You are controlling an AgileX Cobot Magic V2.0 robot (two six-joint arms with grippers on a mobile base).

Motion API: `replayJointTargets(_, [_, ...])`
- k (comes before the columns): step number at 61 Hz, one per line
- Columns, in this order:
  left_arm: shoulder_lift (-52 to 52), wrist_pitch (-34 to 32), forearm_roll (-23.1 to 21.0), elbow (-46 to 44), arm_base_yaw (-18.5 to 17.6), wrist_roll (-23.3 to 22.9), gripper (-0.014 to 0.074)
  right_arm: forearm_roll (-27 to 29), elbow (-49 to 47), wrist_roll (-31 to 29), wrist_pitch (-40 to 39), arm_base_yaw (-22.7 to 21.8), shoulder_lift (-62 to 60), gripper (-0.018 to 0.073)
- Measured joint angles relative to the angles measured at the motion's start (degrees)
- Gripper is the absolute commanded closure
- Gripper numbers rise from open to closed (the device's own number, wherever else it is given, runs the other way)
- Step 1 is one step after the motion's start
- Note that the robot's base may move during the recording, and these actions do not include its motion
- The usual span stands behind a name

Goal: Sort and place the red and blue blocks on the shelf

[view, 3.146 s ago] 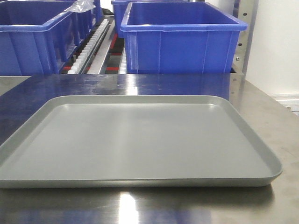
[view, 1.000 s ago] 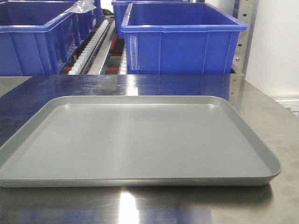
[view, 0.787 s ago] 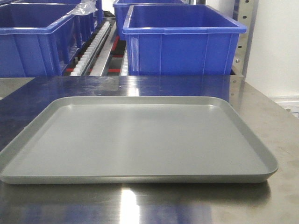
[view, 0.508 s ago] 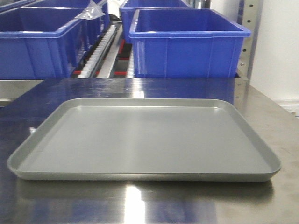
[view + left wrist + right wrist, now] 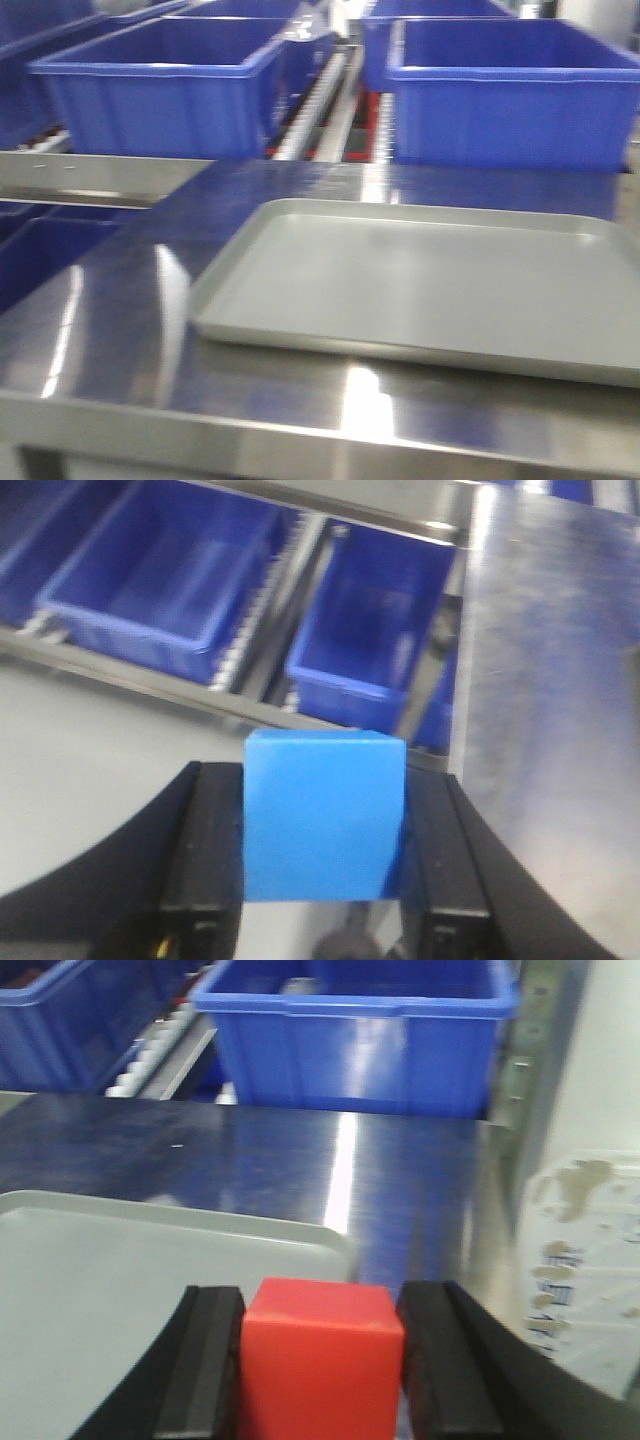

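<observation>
The blue block (image 5: 322, 815) fills the gap between the black fingers of my left gripper (image 5: 322, 850), which is shut on it, held above the floor to the left of the steel table. The red block (image 5: 320, 1365) is clamped in my right gripper (image 5: 320, 1370), shut on it over the grey tray's near right corner. The shelf (image 5: 100, 170) shows in the front view as a brushed rail with white roller tracks (image 5: 312, 110) and blue bins behind the table. Neither gripper appears in the front view.
A flat grey tray (image 5: 420, 285) lies on the shiny steel tabletop (image 5: 120, 320). Large blue bins (image 5: 165, 85) (image 5: 510, 95) stand on the rack behind it. Lower blue bins (image 5: 370, 630) sit left of the table edge. A white wall is at the right (image 5: 590, 1210).
The front view has swung: the tray and bins have slid to the right of the frame, and the shelf's front rail and left table edge have come into view.
</observation>
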Motion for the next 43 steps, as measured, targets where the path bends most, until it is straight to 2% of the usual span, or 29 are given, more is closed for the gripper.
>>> replayJointTargets(43, [0.0, 0.0, 0.0, 0.0, 0.0, 0.0, 0.0472, 0.0, 0.0, 0.0, 0.0, 0.0, 0.0, 0.0510])
